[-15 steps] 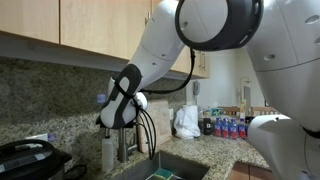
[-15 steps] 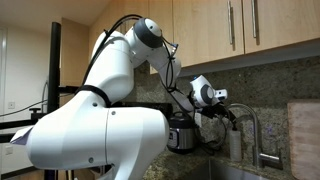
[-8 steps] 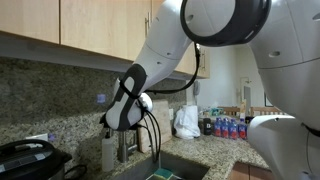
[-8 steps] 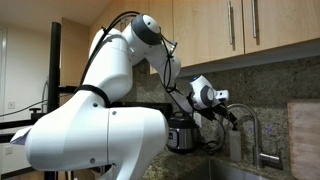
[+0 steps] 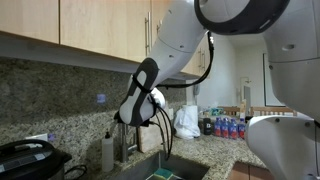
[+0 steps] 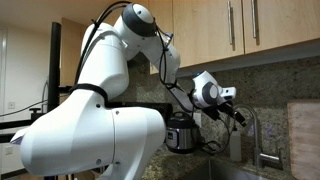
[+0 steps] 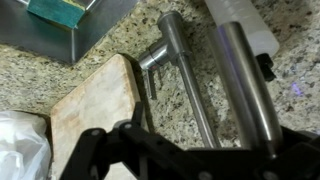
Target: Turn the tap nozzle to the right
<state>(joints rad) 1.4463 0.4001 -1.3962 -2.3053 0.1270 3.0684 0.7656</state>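
At bottom edge of wrist view, fingers spread wide, straddling tap nozzle, a thick steel tube up right half of frame; contact unclear. Slimmer steel post with lever just left of it. Soap bottle top right, cutting board lower left on granite desk, sink top left. In an exterior view, nozzle's upright pipe right of centre, fingers at its arch.

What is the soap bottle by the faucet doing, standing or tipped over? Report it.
Upright. In an exterior view the soap bottle stands on its base on the granite counter, its pump top pointing straight up.
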